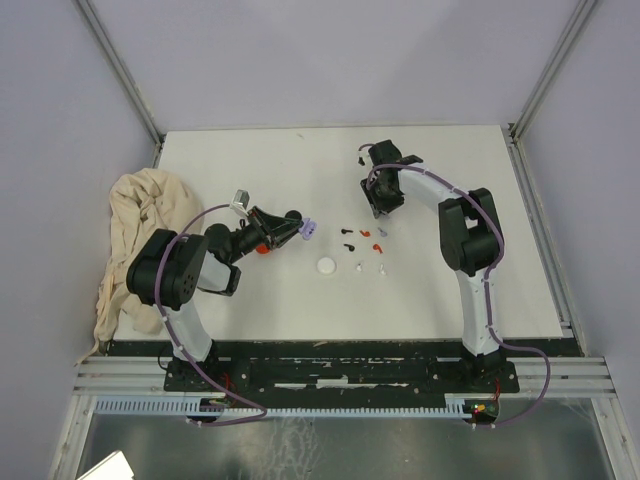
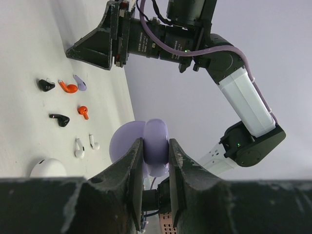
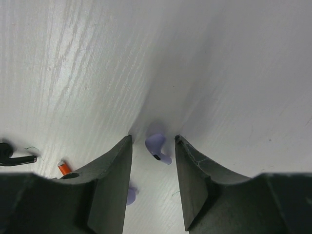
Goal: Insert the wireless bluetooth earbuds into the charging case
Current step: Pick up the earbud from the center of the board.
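Observation:
My left gripper (image 1: 299, 229) (image 2: 156, 152) is shut on the lilac charging case (image 1: 308, 229) (image 2: 157, 139), which it holds above the table and whose lid stands open. My right gripper (image 1: 382, 208) (image 3: 153, 138) is down at the table, open. One lilac earbud (image 3: 157, 147) lies between its fingers, touching neither. A second lilac earbud (image 3: 130, 195) shows partly behind the left finger. Black (image 1: 347, 230), red (image 1: 377, 246) and white (image 1: 358, 267) earbuds lie loose mid-table. The left wrist view also shows black (image 2: 47, 85), red (image 2: 68, 87), lilac (image 2: 80, 83) and white (image 2: 79, 148) earbuds.
A round white case (image 1: 326, 266) (image 2: 48, 168) lies near the white earbuds. A red case (image 1: 262, 249) sits under my left arm. A crumpled beige cloth (image 1: 140, 225) covers the table's left edge. Walls and metal posts close in the table.

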`<state>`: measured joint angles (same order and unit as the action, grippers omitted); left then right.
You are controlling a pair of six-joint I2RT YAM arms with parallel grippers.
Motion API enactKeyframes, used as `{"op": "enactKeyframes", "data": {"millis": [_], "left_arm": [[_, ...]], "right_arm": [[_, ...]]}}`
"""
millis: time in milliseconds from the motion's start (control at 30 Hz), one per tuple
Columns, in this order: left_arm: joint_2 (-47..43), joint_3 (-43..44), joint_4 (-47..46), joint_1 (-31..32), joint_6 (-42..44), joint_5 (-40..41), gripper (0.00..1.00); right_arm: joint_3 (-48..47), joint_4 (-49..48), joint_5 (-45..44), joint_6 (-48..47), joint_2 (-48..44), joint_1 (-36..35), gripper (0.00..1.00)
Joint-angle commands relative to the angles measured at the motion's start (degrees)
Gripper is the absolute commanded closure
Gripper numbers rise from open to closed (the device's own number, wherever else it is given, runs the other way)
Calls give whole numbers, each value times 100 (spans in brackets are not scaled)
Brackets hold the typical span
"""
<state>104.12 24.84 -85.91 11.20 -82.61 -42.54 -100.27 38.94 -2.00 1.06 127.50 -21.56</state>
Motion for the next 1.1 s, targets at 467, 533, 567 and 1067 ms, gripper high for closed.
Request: {"op": "enactKeyframes", "data": {"millis": [467,533,567,1067], "left_arm": [[30,-41,-640,-33,-177,-52,97],[38,-37,-640,-43,-177,-44,97],[39,-38,-641,-46,-177,-44,97],[30,-73,-661,-40,-194,-41,97]], "right_arm": [[-349,166,33,-18,261,94,59],[-344,167,41,-10,262,109,60],[-344,168,49,-9,258,112,60],[-315,56,186,15,76,136,80]]}}
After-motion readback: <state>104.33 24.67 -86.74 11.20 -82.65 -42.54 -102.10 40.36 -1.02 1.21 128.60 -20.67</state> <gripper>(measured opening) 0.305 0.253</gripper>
